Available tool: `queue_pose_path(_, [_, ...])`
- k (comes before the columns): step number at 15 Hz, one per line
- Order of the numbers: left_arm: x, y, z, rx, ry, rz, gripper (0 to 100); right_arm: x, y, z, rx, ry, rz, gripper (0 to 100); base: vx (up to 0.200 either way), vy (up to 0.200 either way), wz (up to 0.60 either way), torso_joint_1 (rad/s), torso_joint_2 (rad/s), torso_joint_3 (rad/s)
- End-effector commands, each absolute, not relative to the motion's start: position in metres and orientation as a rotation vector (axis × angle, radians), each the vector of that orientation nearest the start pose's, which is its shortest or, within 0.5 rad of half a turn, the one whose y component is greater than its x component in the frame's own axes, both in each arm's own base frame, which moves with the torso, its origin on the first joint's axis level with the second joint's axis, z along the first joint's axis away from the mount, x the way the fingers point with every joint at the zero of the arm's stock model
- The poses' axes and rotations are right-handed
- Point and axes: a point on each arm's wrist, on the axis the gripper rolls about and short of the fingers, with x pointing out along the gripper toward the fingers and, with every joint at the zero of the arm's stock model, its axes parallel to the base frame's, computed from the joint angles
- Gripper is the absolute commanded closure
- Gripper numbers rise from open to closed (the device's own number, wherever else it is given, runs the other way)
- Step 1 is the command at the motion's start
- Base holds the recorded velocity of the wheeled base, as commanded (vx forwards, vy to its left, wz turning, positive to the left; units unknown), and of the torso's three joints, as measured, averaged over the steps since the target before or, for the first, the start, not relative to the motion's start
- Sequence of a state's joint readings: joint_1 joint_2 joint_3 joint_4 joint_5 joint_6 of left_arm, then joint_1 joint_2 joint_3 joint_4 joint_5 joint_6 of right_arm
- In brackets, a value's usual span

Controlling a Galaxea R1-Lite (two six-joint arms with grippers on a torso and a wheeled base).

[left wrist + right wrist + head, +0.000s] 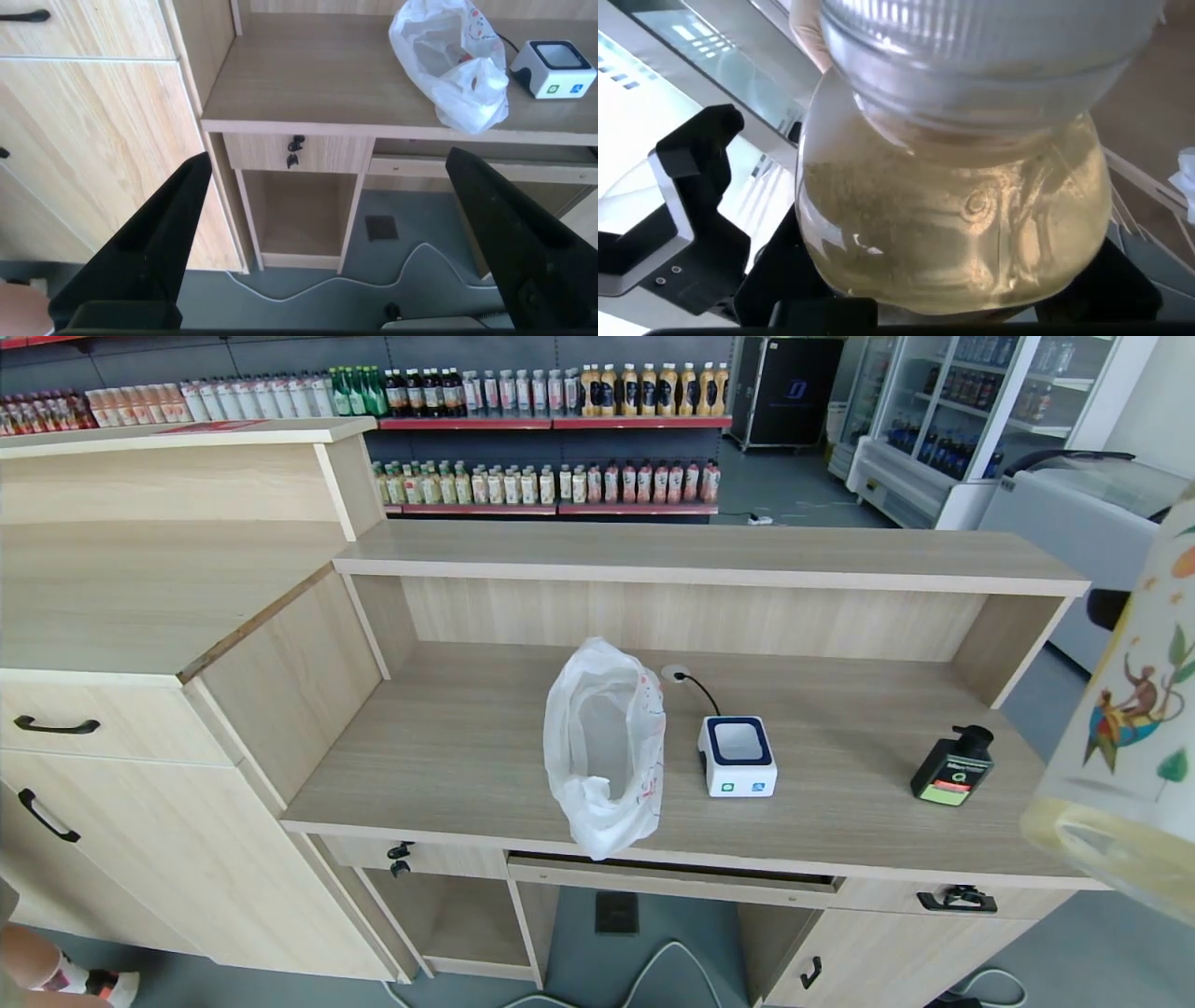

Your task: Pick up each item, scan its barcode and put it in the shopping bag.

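A clear bottle (1125, 728) of yellowish drink with a painted label hangs in the air at the far right, close to the head camera. My right gripper (906, 233) is shut on it; the bottle's ribbed cap and shoulder loom large in the right wrist view, with one black finger (691, 215) beside it. A white shopping bag (607, 747) stands open on the counter, and the white barcode scanner (737, 756) sits just right of it. A black pump bottle (952, 767) stands farther right. My left gripper (327, 243) is open and holds nothing, high in front of the counter.
The wooden counter (448, 756) has a raised back shelf and side walls. A taller cabinet (140, 616) stands to its left. A cable (695, 689) runs from the scanner to a hole behind it. Drawers with keys (295, 152) lie under the counter's front edge.
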State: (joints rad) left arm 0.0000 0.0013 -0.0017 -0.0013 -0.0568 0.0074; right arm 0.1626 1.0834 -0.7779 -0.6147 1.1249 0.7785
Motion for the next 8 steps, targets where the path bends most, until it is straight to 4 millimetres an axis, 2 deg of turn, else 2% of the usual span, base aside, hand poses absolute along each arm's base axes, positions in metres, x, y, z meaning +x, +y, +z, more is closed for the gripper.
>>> queue_pose_path(1, [-0.023, -0.001, 0.076, 0.008, -0.002, -0.057, 0, 0.127, 0.042, 0.311, 0.509, 0.215, 1.314, 100, 0.0, 0.0, 0.0, 0.0, 0.0, 0.0])
queue_pose_path(4, [-0.023, -0.001, 0.076, 0.008, -0.002, -0.057, 0, 0.12, 0.041, 0.305, 0.515, 0.225, 1.312, 100, 0.0, 0.0, 0.0, 0.0, 0.0, 0.0])
queue_pose_path(8, [-0.023, -0.001, 0.076, 0.008, -0.002, -0.057, 0, 0.123, 0.042, 0.295, 0.529, 0.249, 1.293, 100, 0.0, 0.0, 0.0, 0.0, 0.0, 0.0])
